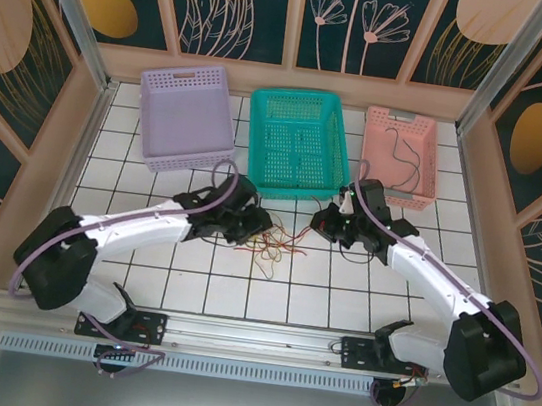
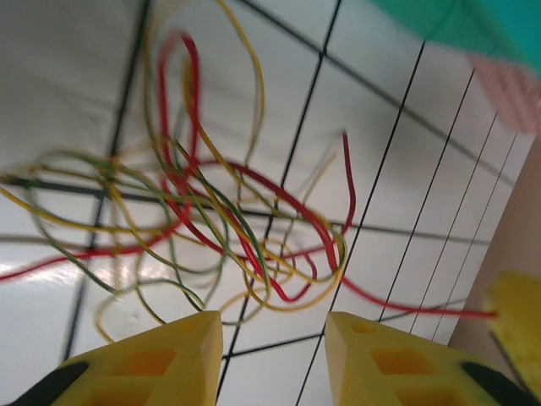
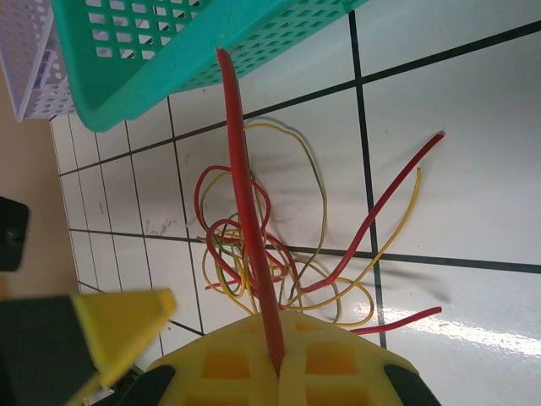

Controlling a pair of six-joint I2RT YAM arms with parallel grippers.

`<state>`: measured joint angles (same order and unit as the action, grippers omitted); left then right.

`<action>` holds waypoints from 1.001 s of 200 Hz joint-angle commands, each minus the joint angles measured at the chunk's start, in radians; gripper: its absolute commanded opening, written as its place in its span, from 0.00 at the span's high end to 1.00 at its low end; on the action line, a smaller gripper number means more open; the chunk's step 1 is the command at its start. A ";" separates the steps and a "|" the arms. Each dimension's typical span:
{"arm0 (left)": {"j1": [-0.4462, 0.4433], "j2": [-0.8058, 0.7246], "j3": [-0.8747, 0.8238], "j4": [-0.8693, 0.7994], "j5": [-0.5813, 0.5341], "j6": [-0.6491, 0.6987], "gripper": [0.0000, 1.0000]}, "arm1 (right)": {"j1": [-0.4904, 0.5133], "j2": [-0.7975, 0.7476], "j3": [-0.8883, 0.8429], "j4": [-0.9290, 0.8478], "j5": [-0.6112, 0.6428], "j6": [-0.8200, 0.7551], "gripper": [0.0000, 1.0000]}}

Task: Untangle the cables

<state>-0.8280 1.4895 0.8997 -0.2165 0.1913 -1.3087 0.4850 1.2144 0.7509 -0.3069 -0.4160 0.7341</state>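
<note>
A tangle of thin red, yellow and green cables (image 1: 270, 248) lies on the white tiled table between the two arms. In the left wrist view the tangle (image 2: 228, 228) spreads just beyond my left gripper (image 2: 272, 326), whose yellow fingers stand apart with nothing between them. My right gripper (image 3: 279, 364) is shut on one red cable (image 3: 245, 211), which runs straight up from the closed jaws, raised above the pile (image 3: 254, 262). From above, the left gripper (image 1: 253, 226) sits at the tangle's left edge and the right gripper (image 1: 334, 222) to its right.
Three baskets stand in a row at the back: lilac (image 1: 183, 74), teal (image 1: 296, 96) and pink (image 1: 402, 114). A dark cable (image 1: 405, 159) lies in the pink one. The teal basket's corner (image 3: 169, 68) is just beyond the right gripper. Walls enclose the table.
</note>
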 commanded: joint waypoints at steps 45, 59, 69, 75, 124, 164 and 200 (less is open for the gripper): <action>-0.130 0.134 0.146 -0.120 -0.152 0.239 0.49 | -0.031 0.050 0.083 -0.050 -0.052 0.001 1.00; -0.147 0.169 0.153 -0.124 -0.181 0.276 0.44 | -0.041 0.052 0.089 -0.055 -0.066 0.009 1.00; -0.156 0.193 0.159 -0.140 -0.206 0.292 0.39 | -0.048 0.055 0.095 -0.060 -0.079 0.011 1.00; -0.159 0.207 0.166 -0.152 -0.221 0.298 0.37 | -0.052 0.056 0.099 -0.065 -0.087 0.011 1.00; -0.163 0.311 0.217 -0.107 -0.363 0.351 0.32 | -0.071 0.042 0.111 -0.086 -0.145 0.034 1.00; -0.164 0.379 0.295 -0.136 -0.463 0.329 0.48 | -0.085 0.019 0.099 -0.087 -0.182 0.059 1.00; -0.152 0.343 0.245 -0.308 -0.614 0.273 1.00 | -0.158 -0.033 0.117 -0.173 -0.180 0.015 1.00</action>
<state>-0.9905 1.8652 1.1896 -0.3794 -0.2771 -0.9962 0.3801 1.2423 0.8333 -0.3893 -0.5781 0.7712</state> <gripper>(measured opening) 0.056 0.054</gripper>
